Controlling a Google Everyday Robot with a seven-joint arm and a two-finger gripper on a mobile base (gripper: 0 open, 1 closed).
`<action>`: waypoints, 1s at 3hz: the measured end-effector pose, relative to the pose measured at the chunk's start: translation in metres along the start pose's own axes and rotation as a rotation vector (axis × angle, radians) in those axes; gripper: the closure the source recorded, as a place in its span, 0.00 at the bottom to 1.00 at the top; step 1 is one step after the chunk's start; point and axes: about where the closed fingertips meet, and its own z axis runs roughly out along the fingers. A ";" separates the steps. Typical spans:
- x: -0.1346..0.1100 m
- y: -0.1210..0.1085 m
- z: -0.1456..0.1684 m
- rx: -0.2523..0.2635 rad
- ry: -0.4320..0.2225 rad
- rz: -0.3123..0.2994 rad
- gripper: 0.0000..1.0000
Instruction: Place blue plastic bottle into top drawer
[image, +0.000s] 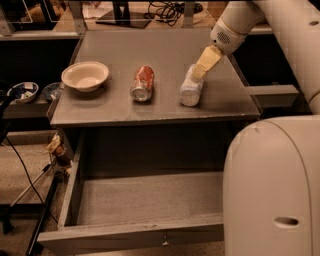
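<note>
The blue plastic bottle (190, 89) lies on its side on the grey cabinet top (165, 107), at the right, its white cap end away from me. My gripper (201, 69), with tan fingers, reaches down from the upper right and sits right at the bottle's far end. The top drawer (145, 200) is pulled out below the cabinet top. It looks empty inside, and a small metal knob (164, 243) shows on its front panel.
A red soda can (142, 83) lies on its side left of the bottle. A cream bowl (85, 75) stands at the left of the top. The robot's white body (272, 190) covers the drawer's right part. Small bowls (23, 92) sit on a low shelf at far left.
</note>
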 end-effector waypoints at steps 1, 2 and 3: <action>0.000 0.021 -0.013 -0.018 -0.003 0.050 0.00; -0.003 0.018 -0.001 -0.024 -0.007 0.044 0.00; -0.008 0.016 0.014 -0.049 -0.002 0.035 0.00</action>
